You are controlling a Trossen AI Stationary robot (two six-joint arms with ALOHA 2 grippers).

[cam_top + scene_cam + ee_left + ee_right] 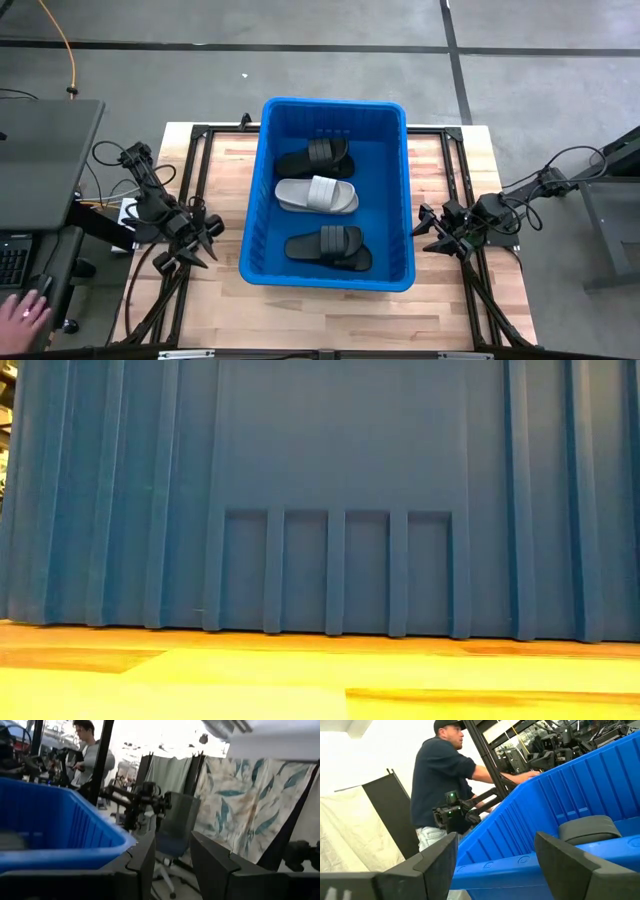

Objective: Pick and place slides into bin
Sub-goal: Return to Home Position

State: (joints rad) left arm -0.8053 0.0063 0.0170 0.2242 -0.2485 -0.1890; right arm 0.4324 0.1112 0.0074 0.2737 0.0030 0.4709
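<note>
Slides, three pairs in all, lie inside the bin [335,103] at the middle of the table [225,170]. The far black pair [316,157] is by the back wall, the grey pair [317,195] is in the middle, and the near black pair [329,248] is by the front wall. Each slide looks light and rubbery, with a sole likely to flex. The wide ribbed strap seems the surest place to pinch.

The left gripper [203,240] hangs beside the bin's left wall, its fingers apart and empty. The right gripper [423,228] hangs beside the right wall, its fingers wide apart and holding nothing.

The bin's wall fills the low view and hides everything else. In the right wrist view a single strap [590,827] shows above the rim, and which slide it belongs to cannot be told.
</note>
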